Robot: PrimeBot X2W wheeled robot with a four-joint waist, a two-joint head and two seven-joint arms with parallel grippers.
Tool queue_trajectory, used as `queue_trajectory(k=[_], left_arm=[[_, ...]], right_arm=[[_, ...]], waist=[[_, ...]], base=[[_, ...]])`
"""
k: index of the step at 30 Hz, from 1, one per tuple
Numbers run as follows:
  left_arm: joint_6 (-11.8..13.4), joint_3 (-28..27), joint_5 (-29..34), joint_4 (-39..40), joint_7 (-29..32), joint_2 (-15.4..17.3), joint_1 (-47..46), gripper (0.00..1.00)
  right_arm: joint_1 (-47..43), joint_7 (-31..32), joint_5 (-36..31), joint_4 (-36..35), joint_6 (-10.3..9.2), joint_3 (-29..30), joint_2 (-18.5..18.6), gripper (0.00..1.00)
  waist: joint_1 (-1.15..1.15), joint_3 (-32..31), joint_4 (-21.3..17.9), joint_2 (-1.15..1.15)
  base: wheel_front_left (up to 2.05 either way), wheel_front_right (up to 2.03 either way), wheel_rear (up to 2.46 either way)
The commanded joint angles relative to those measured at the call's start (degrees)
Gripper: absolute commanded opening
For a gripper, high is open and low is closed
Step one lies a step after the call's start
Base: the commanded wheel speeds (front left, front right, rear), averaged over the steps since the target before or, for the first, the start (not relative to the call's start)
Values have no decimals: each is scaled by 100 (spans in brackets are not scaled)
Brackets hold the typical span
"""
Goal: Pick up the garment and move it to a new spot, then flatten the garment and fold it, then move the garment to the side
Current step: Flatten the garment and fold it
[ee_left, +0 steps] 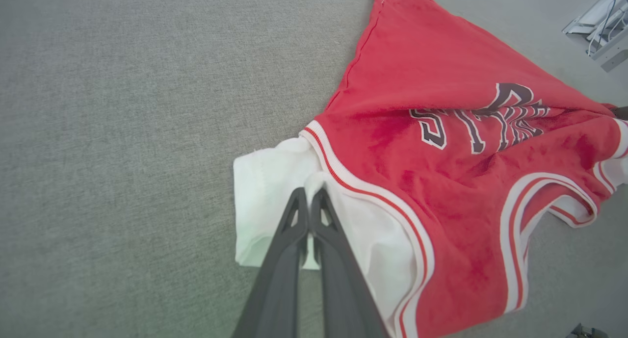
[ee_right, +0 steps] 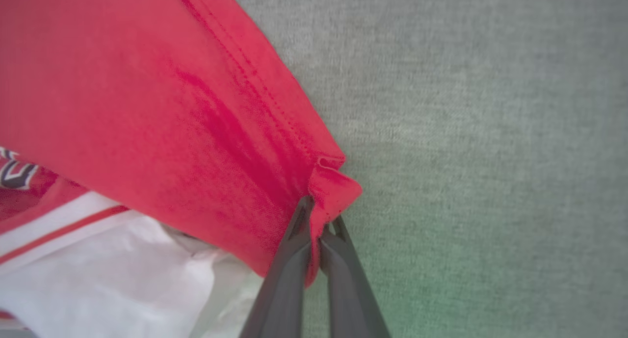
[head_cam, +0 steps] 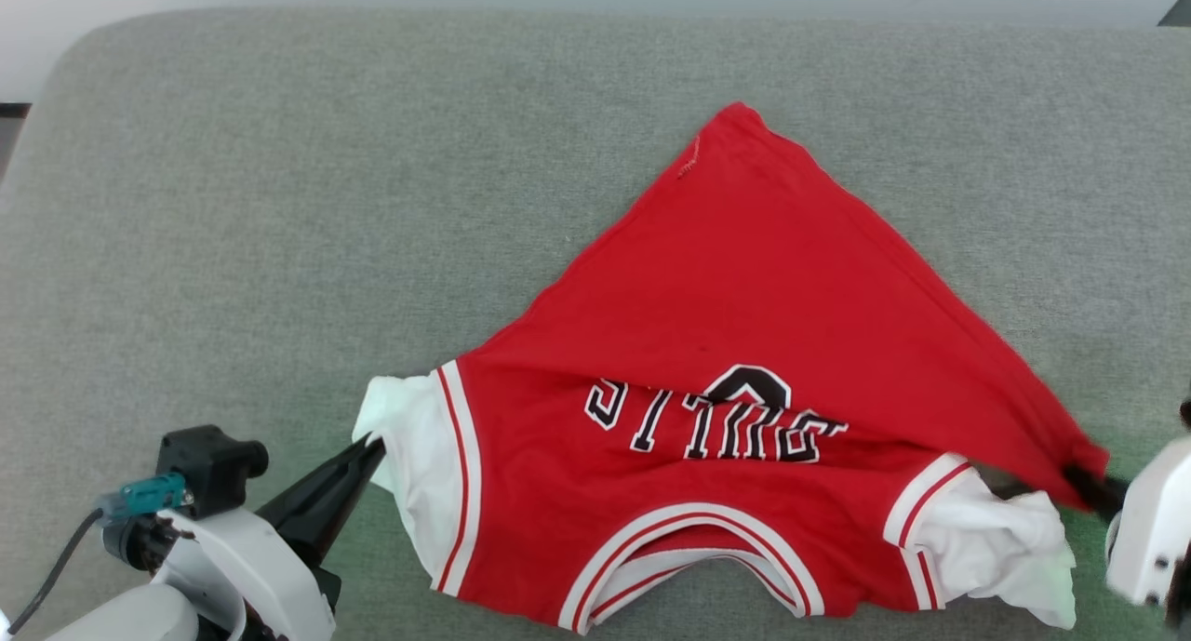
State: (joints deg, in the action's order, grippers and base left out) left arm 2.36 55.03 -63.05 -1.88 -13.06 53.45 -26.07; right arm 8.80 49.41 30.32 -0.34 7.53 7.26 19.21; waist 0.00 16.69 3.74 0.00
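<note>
Garment (head_cam: pixel 744 278) spread centre frame; left pincer (head_cam: pixel 370 447), lower left, pinches white sleeve (head_cam: pixel 414 464); right pincer (head_cam: pixel 1090 485), cropped at right edge, pinches hem corner (ee_right: pixel 336 183).

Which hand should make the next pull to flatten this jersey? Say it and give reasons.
Right. The right hand pinches the red hem corner, bunched beside the crumpled white sleeve; drawing it outward should spread the jersey. The left hand merely anchors the other sleeve.

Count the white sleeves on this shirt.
2. The left sleeve lies pinched in the left tool; the right sleeve lies crumpled beside the right tool, which grips a red corner.
</note>
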Motion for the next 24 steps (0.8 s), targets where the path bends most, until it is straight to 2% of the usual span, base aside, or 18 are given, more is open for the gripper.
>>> queue_trajectory(k=[1, 5, 8, 9, 11, 12, 17, 21, 24], left_arm=[[17, 2, 13, 13, 7, 7, 5, 0], [1, 11, 13, 12, 28, -15, -32, 0], [-22, 12, 1, -16, 27, -40, -48, 0], [-35, 15, -1, -28, 32, -52, -54, 0], [-57, 26, 2, -53, 46, -73, -72, 0], [-71, 32, 5, -68, 52, -81, -79, 0], [-79, 42, -8, -110, 45, -78, -56, 0], [-61, 49, -19, -91, 31, -58, -4, 0], [-53, 54, -17, -59, 24, -61, 20, 0]], right_arm=[[-129, 31, -69, -52, -9, 52, -83, 0], [-571, -8, -188, -153, -9, 179, -450, 0], [-620, -217, -233, 124, -10, 154, -598, 0], [-582, -337, -285, 261, -11, 141, -609, 4], [-568, -496, -355, 517, -17, 39, -578, 42], [-550, -570, -343, 598, -17, 19, -610, 100], [-473, -615, -184, 487, -28, -81, -387, 100], [-513, -556, -43, -102, -14, 1, -247, 100], [-523, -431, -36, -718, -9, 87, -276, 100]], waist=[[0, -2, -28, 0], [0, 20, -57, 0], [0, 35, -82, 0], [0, 38, -84, 0], [0, 32, -82, 0], [0, 25, -83, 0], [0, -27, -95, 0], [0, -69, -107, 0], [0, -92, -99, 0]], base=[[0, 0, 0], [0, 0, 0], [0, 0, 0], [0, 0, 0], [0, 0, 0], [0, 0, 0], [0, 0, 0], [0, 0, 0], [0, 0, 0]])
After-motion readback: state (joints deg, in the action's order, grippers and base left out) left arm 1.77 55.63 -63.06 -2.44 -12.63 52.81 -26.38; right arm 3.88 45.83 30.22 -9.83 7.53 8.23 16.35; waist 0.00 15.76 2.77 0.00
